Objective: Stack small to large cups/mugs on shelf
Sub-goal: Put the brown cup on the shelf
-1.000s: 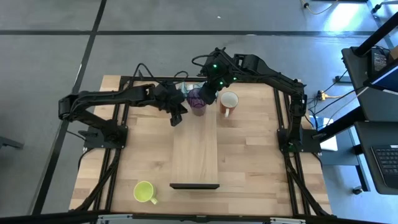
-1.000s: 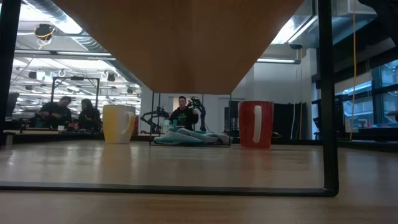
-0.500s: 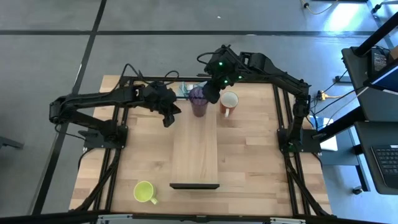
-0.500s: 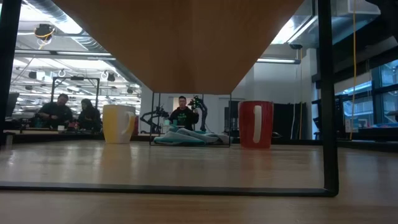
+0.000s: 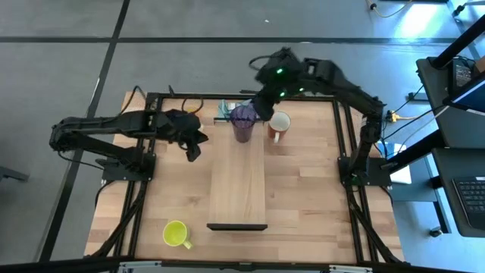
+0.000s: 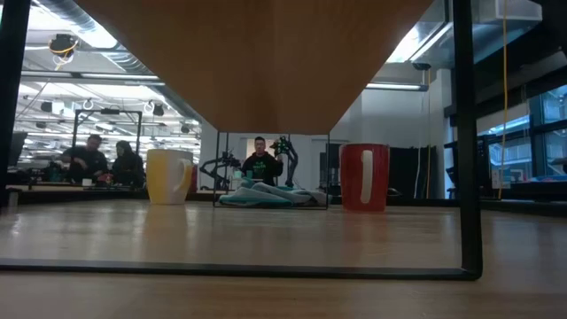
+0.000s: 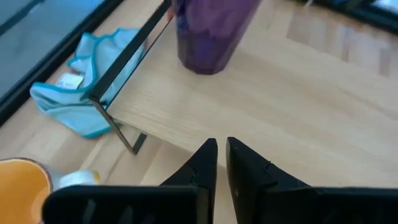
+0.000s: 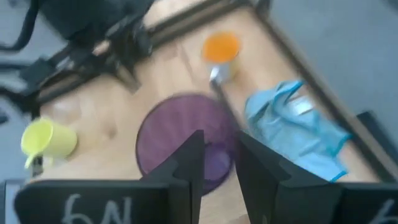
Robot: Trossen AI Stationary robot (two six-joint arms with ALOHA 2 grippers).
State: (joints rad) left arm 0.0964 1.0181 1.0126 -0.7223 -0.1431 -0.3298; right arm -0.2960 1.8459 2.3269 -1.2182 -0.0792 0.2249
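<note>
A purple tumbler (image 5: 242,121) stands upright on the far end of the pale wooden shelf (image 5: 237,182), which runs down the middle of the bench (image 5: 303,189) with its dark strip at the near end. Just beside the tumbler, off the shelf's right edge, sits the red mug (image 5: 279,125), white inside. The yellow-green mug (image 5: 176,233) rests well apart, near the bench's front left corner. The orange mug (image 7: 22,186) sits on the bench beyond a crumpled teal cloth (image 7: 78,102) that lies by the shelf's far corner.

The right end effector (image 5: 261,102) hovers above the far side of the tumbler, its two fingers (image 8: 186,165) narrowly parted with nothing between them and the tumbler's open mouth directly below. The left end effector (image 5: 193,148) hangs over bare bench to the left of the shelf, apart from the tumbler, its fingers (image 7: 205,162) drawn nearly together and empty.

In the room behind the bench, several people (image 6: 260,161) are seated at desks.
</note>
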